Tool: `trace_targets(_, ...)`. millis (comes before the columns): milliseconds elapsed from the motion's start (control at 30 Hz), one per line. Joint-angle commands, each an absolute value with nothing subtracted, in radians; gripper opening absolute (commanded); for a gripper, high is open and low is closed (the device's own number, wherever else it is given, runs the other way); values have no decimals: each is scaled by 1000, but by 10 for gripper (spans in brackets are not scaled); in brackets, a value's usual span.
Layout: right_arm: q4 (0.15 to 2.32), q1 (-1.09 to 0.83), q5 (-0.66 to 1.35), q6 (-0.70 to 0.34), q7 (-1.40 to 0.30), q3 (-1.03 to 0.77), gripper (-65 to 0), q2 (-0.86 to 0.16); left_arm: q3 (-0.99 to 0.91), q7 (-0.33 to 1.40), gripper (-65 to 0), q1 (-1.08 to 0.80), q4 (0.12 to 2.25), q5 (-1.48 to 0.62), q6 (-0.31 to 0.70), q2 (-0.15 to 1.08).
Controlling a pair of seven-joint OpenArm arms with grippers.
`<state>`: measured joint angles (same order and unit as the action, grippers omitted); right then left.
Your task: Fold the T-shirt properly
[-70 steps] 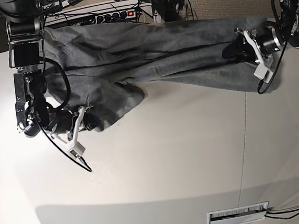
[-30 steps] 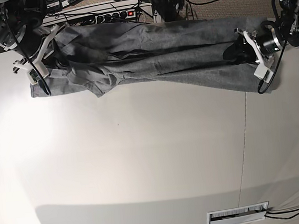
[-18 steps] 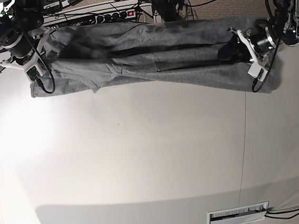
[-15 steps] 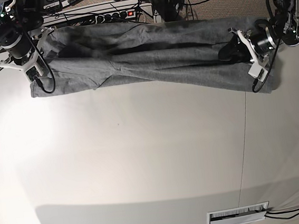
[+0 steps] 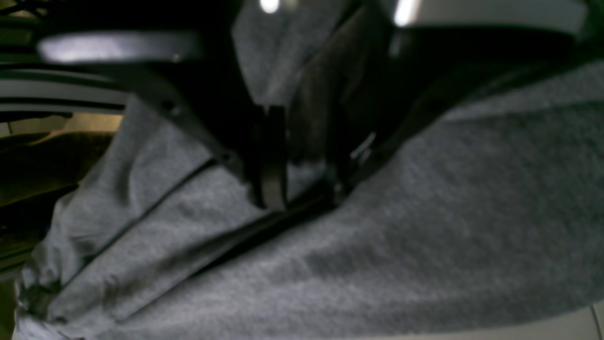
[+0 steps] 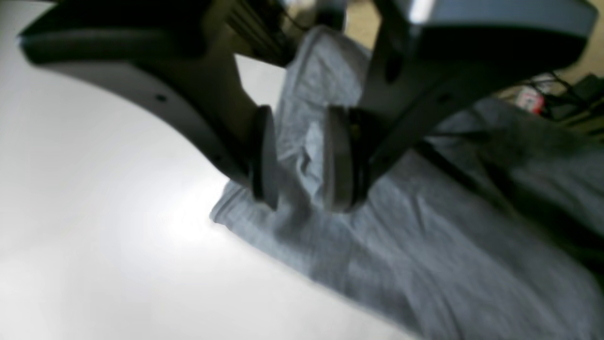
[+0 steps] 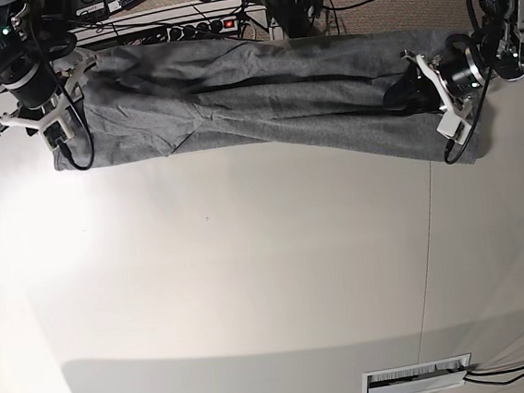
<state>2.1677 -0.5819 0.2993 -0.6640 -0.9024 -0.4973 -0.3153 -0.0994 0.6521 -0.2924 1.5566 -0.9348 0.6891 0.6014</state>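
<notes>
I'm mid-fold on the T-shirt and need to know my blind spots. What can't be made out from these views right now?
- Left gripper: left wrist view is dark and blurred; cloth lies between its fingers, but a firm grip is unclear.
- Right gripper: jaws apart over the T-shirt; motion blur hides any contact with it.
- Base view: the arm body hides the right gripper's fingertips.
- Neckline and sleeves: lost in the bunched folds.

There is one T-shirt on one counter, two grippers, left gripper and right gripper, and one power strip.
</notes>
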Motion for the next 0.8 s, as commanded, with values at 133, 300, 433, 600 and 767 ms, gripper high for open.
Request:
trace_targets(133,2046,-584,315,-659,-832,-504,-650,-327,-110,627,-538,-285,1569,-933,698,617)
trace_targets(300,1944,-565,324,-661,-744,-503,-650,-327,-110,604,-601,-285,1569,-904,698,617)
trace_targets(433,1829,-492,324,-661,-706,-503,-650,-327,-110,515,-601,-285,1569,-812,698,617)
trace_targets(600,1693,-375,324,-661,-707,-503,-650,-327,-110,417,-601,-285,1569,-698,698,617)
trace_targets(767,1625,-294,324,-661,-707,-482,-650,-327,-110,410,-601,-285,1569,-648,683,617)
